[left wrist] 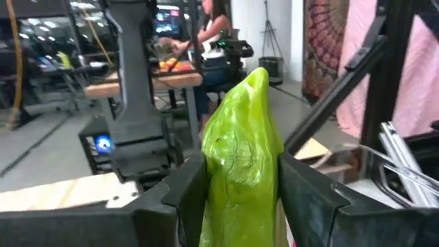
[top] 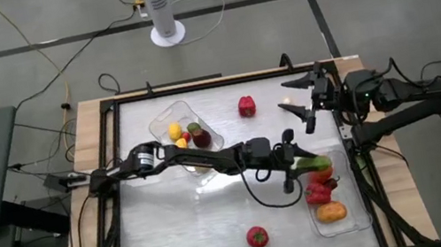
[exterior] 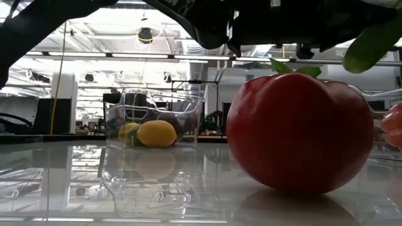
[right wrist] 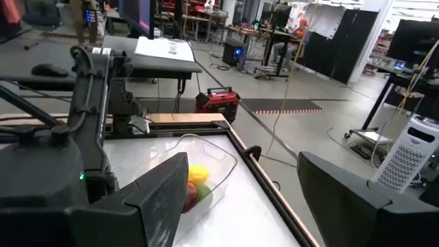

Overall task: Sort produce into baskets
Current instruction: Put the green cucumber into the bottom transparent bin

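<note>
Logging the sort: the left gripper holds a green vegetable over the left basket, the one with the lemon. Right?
Not quite. The left gripper holds the green vegetable over the right basket, the one with red and orange pieces, as the high view shows. The lemon's basket is behind it.

The right gripper (right wrist: 243,199) is holding its two dark fingers (right wrist: 158,199) wide apart, and nothing is sitting between them. Past the gap between the fingers, a clear basket (right wrist: 218,159) is lying on the shiny white table (right wrist: 254,216). Inside the basket, a yellow fruit (right wrist: 197,174), a red piece (right wrist: 188,197) and a green piece (right wrist: 203,193) are sitting close together, just beside one finger. Farther off past the fingers, a small red box (right wrist: 218,103) is sitting on the floor. A white tower fan (right wrist: 406,156) is standing beyond the other finger.
</note>
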You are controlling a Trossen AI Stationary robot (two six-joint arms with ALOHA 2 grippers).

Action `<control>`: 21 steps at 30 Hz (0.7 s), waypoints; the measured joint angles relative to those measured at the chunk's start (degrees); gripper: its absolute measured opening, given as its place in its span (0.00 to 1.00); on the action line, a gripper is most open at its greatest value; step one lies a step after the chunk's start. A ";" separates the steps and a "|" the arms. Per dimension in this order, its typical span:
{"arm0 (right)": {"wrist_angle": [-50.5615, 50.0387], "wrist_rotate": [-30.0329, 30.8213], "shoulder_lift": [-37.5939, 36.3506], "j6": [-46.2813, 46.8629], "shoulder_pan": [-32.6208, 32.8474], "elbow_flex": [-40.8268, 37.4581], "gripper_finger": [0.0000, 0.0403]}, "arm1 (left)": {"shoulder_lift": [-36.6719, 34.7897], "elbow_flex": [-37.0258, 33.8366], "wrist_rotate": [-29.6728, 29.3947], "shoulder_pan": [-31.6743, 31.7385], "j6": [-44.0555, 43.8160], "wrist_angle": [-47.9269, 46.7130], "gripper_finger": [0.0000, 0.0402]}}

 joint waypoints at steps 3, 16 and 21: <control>-0.04 0.00 0.00 -0.01 0.00 0.00 0.74 | 0.00 0.00 -1.65 -0.01 1.33 0.13 0.37; 0.52 0.07 0.02 0.13 -0.02 0.00 0.74 | -0.02 0.00 -0.33 -0.19 5.90 -4.03 0.40; 0.52 0.09 0.02 0.14 -0.02 0.00 0.74 | -0.02 0.00 2.13 -0.40 6.59 -6.49 0.53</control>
